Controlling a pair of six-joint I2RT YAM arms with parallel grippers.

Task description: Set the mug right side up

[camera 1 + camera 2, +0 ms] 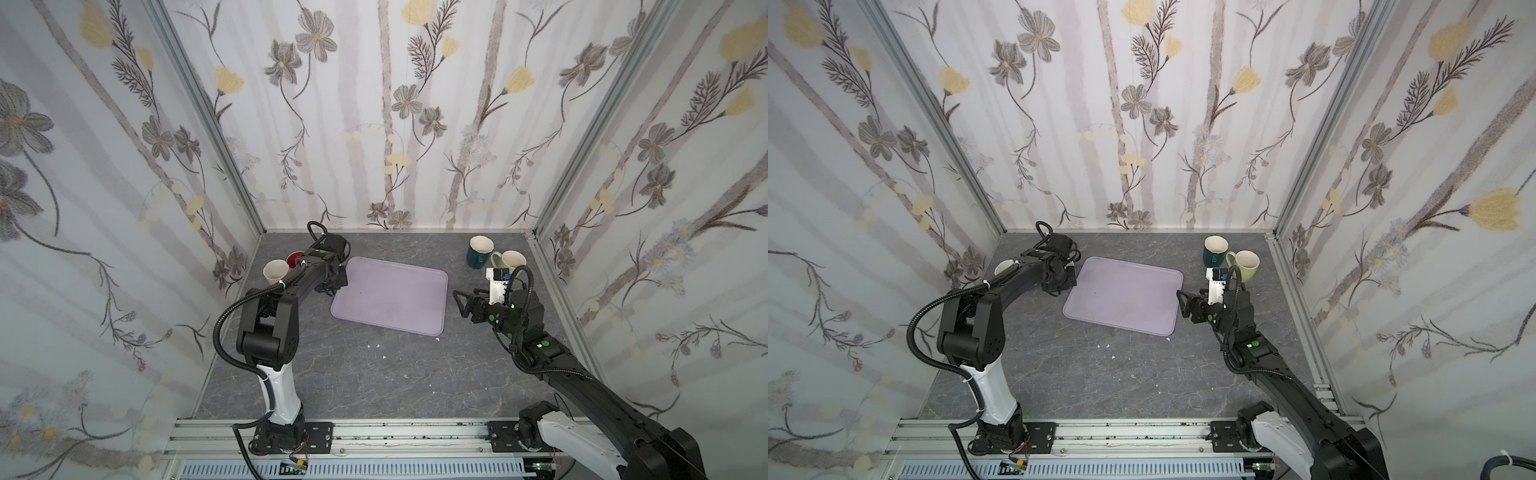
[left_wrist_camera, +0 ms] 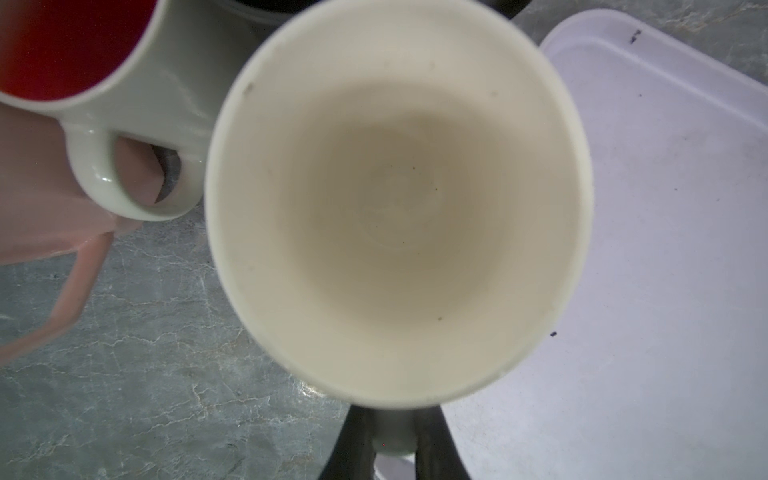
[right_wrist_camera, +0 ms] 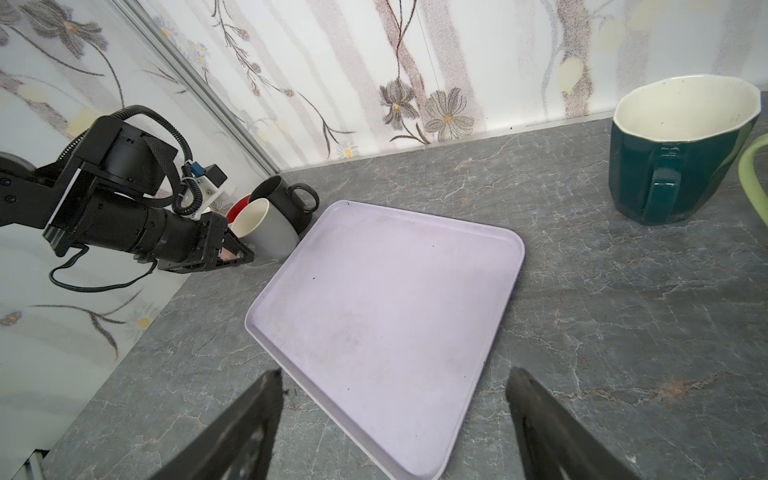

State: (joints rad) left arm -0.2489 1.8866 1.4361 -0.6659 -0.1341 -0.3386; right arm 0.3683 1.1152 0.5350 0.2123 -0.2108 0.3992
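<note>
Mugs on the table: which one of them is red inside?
The white mug beside the grey mug, left of the tray. Only its inside is red; the others seen are cream or dark inside.

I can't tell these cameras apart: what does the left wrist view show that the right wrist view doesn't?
Left wrist only: the bottom inside the cream-lined mug, and the handle on the red-lined mug. Right wrist only: the dark green mug, the left arm, the flowered walls. Both: the first two mugs and the lavender tray.
</note>
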